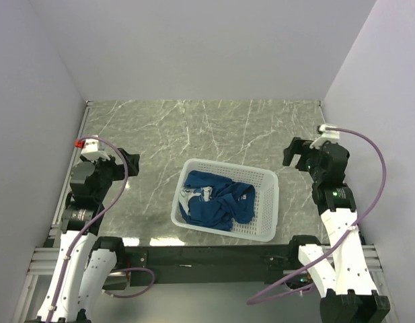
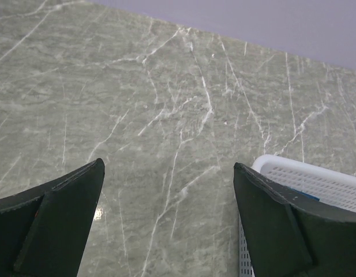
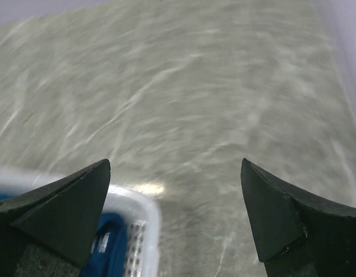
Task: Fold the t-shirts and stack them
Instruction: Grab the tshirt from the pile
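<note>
The two white-and-black robot arms stand nearest, at the near edge, one toward each near corner. The left hand hangs near the left edge and the right hand near the right edge. Both are spread wide and hold nothing; each wrist view shows bare stone between the dark fingers.

The grey-green marble-patterned tabletop lies open toward its far edge. A white rectangular plastic mesh basket sits by the middle of the near edge, between the two hands and apart from both. One of its corners shows in each wrist view, though the right one is blurred.

The dark navy-blue cotton t-shirts lie crumpled inside the basket, toward its left side. How many there are cannot be told from the heap. A large white print shows at the heap's left.

The task looks to be at its start, with nothing taken out, folded or stacked. The next move calls for a hand to reach down into the basket, pinch a fold of cloth without catching the mesh, and lift one shirt out onto the open stone for spreading.
</note>
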Controlling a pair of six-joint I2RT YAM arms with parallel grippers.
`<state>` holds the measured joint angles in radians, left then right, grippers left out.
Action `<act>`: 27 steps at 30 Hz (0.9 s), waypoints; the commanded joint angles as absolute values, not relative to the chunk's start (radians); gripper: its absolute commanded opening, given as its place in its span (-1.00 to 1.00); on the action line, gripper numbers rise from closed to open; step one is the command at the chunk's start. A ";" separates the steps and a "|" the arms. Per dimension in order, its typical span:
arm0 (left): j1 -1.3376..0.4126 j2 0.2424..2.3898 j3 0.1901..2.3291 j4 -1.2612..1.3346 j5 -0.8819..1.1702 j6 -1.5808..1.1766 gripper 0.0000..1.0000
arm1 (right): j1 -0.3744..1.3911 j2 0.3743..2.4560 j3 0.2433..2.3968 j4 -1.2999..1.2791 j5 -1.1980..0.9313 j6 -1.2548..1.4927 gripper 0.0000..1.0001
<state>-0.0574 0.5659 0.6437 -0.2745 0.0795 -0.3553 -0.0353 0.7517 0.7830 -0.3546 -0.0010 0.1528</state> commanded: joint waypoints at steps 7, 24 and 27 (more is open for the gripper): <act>-0.057 0.534 0.655 -0.238 0.100 -0.324 0.99 | 0.136 0.930 0.942 -0.503 -0.780 -0.534 1.00; -0.057 0.505 0.649 -0.225 0.130 -0.318 0.99 | 0.524 1.370 1.051 -0.686 -0.520 -0.598 0.85; -0.057 0.520 0.650 -0.224 0.140 -0.314 0.99 | 0.572 1.374 1.031 -0.673 -0.471 -0.601 0.81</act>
<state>-0.0574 0.5148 0.6437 -0.2695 0.1127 -0.3336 0.5312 1.4048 1.0416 -0.6796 -0.5297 -0.5629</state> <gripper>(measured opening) 0.995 0.912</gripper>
